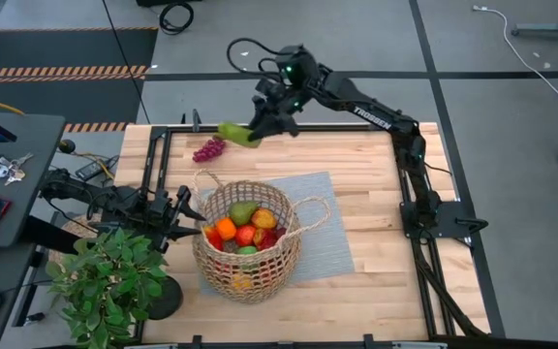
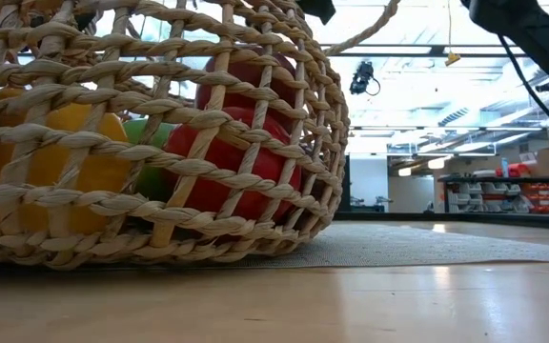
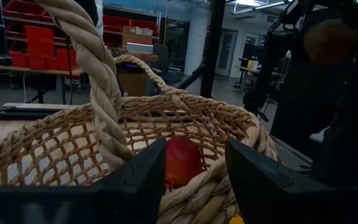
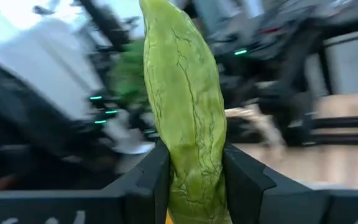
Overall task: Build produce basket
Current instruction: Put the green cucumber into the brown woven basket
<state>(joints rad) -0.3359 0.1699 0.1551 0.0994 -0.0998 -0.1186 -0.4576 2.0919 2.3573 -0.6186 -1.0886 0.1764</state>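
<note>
One long green vegetable (image 4: 185, 124) hangs clamped in the right gripper (image 1: 260, 124) beyond the basket (image 1: 289, 254); released early, it misses. Left gripper's (image 3: 194, 174) jaws, apart, straddle the rim.

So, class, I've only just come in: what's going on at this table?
The robot is filling a wicker basket with toy produce. The right gripper holds a long green vegetable in the air beyond the far edge of the mat. The left gripper, open, sits at the basket's rim. A purple grape bunch lies on the table.
</note>
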